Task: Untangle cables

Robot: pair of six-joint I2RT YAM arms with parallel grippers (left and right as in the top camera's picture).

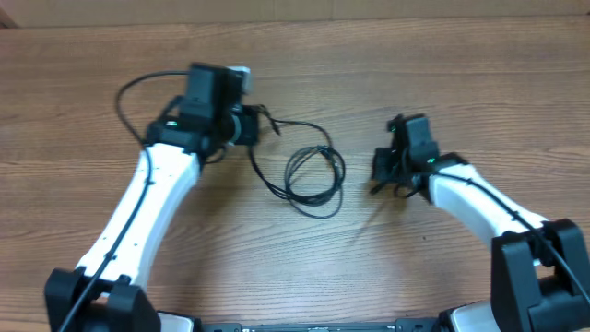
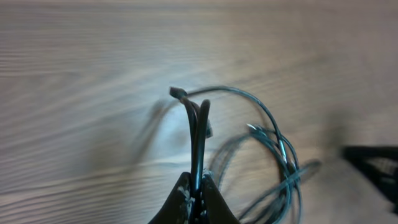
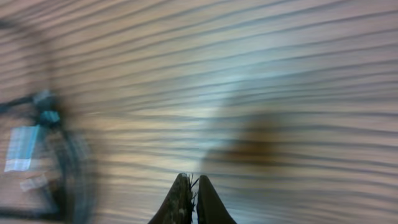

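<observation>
Thin black cables lie in a loose coil on the wooden table between the arms, and one strand runs left to my left gripper. In the left wrist view the left gripper is shut on a doubled black cable. That cable rises to a small plug, and the coil lies to the right of it. My right gripper hovers just right of the coil. In the right wrist view the right gripper is shut and empty over bare wood.
The wooden table extends around both arms. A thick black robot cable loops behind the left arm. The right arm's dark gripper shows at the right edge of the left wrist view. The right wrist view is blurred.
</observation>
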